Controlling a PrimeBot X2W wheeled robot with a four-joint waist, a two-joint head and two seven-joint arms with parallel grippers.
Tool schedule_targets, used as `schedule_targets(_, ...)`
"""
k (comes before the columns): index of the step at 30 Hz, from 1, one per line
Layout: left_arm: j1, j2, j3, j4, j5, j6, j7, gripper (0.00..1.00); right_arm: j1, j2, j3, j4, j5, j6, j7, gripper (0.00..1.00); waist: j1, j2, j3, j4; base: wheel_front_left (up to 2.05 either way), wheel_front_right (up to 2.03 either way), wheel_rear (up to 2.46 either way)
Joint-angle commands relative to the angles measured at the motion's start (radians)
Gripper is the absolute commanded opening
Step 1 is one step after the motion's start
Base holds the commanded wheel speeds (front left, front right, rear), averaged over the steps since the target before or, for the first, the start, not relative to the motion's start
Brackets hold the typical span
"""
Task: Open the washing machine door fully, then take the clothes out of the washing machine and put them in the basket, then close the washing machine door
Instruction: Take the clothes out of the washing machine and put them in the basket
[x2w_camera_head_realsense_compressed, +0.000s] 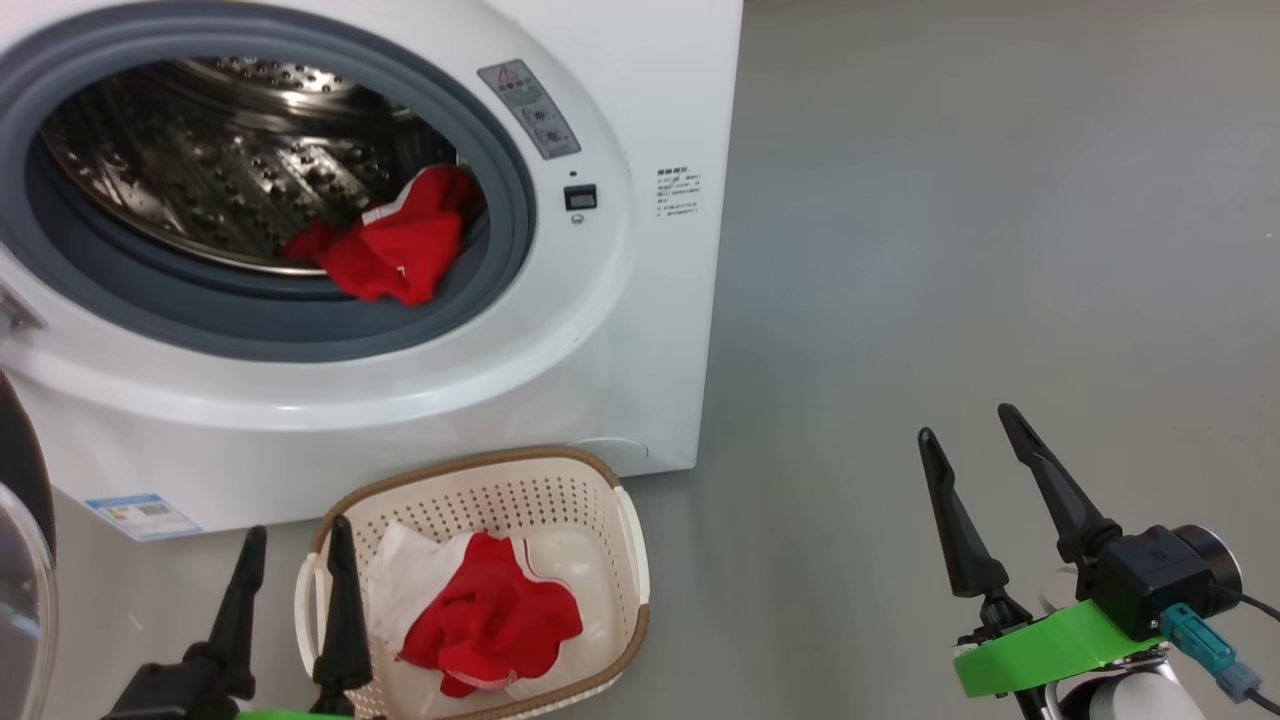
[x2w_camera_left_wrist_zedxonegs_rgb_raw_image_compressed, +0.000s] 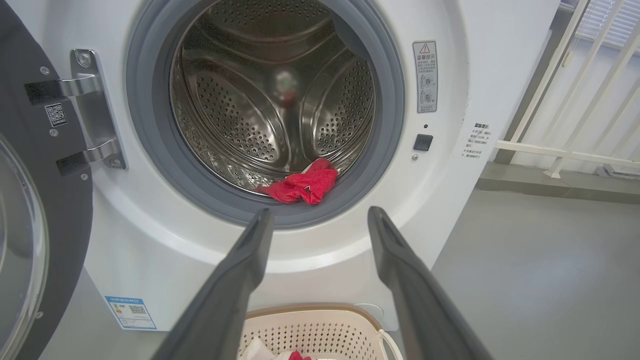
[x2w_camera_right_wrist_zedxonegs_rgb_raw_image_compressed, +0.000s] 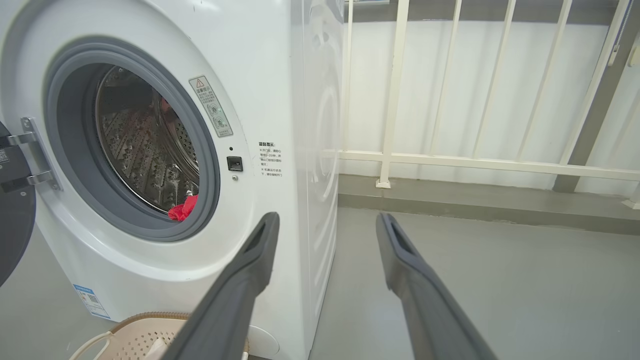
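Washing machine door (x2w_camera_left_wrist_zedxonegs_rgb_raw_image_compressed: 70, 210) stands wide open. One red garment (x2w_camera_head_realsense_compressed: 490, 620) lies in the basket (x2w_camera_head_realsense_compressed: 480, 462) on the floor before the washing machine (x2w_camera_head_realsense_compressed: 600, 330). Second garment (x2w_camera_head_realsense_compressed: 395, 250) waits at the drum's front lip. Left gripper (x2w_camera_head_realsense_compressed: 298, 530) and right gripper (x2w_camera_head_realsense_compressed: 965, 422) are spread and empty.

Right gripper (x2w_camera_right_wrist_zedxonegs_rgb_raw_image_compressed: 325, 220) at bottom centre, fingers spread, holding nothing. Washer (x2w_camera_right_wrist_zedxonegs_rgb_raw_image_compressed: 270, 75) at left, door (x2w_camera_right_wrist_zedxonegs_rgb_raw_image_compressed: 12, 240) swung aside on hinge (x2w_camera_right_wrist_zedxonegs_rgb_raw_image_compressed: 37, 160). Red clothes (x2w_camera_right_wrist_zedxonegs_rgb_raw_image_compressed: 184, 209) at drum's lower front edge, against grey seal (x2w_camera_right_wrist_zedxonegs_rgb_raw_image_compressed: 70, 150). Basket (x2w_camera_right_wrist_zedxonegs_rgb_raw_image_compressed: 145, 330) below, before washer. White railing (x2w_camera_right_wrist_zedxonegs_rgb_raw_image_compressed: 450, 161) beyond grey floor (x2w_camera_right_wrist_zedxonegs_rgb_raw_image_compressed: 500, 280).
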Motion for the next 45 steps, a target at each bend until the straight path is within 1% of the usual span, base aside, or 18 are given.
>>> schedule_targets(1,-0.047,0.011,0.028,-0.022,-0.002,0.005,-0.011,1.0,-0.03,-0.001,0.028,-0.03,-0.009,0.005,-0.006,1.0,0.0,0.0,0.023,0.008,0.0,0.0,0.0)
schedule_targets(11,-0.165,0.005,0.002,0.007,0.004,-0.005,-0.021,1.0,-0.085,-0.001,0.067,-0.044,-0.01,0.005,-0.006,1.0,0.0,0.0,0.157,0.03,0.0,0.0,0.0)
schedule_targets(17,-0.239,0.007,0.008,0.031,0.007,-0.01,-0.027,1.0,-0.119,-0.001,0.078,-0.053,-0.006,0.005,-0.006,1.0,0.0,0.0,0.23,0.022,0.0,0.0,0.0)
schedule_targets(25,-0.364,0.017,0.044,0.079,-0.01,-0.022,-0.03,1.0,-0.152,-0.001,0.086,-0.053,-0.007,0.005,-0.006,1.0,0.0,0.0,0.286,0.002,0.0,0.0,0.0)
schedule_targets(36,-0.565,0.043,0.09,0.214,-0.05,-0.051,-0.03,1.0,-0.18,-0.001,0.093,-0.05,-0.002,0.005,-0.006,1.0,0.0,0.0,0.344,-0.021,0.0,0.0,0.0)
schedule_targets(37,-0.565,0.043,0.09,0.214,-0.05,-0.051,-0.03,1.0,-0.18,-0.001,0.093,-0.05,-0.002,0.005,-0.006,1.0,0.0,0.0,0.344,-0.021,0.0,0.0,0.0)
schedule_targets(40,-0.644,0.069,0.085,0.287,-0.047,-0.064,-0.027,1.0,-0.191,-0.001,0.099,-0.05,0.001,0.005,-0.006,1.0,0.0,0.0,0.373,-0.028,0.0,0.0,0.0)
schedule_targets(45,-0.757,0.092,0.076,0.366,-0.049,-0.077,-0.009,1.0,-0.202,-0.001,0.108,-0.04,0.001,0.005,-0.006,1.0,0.0,0.0,0.403,-0.03,0.0,0.0,0.0)
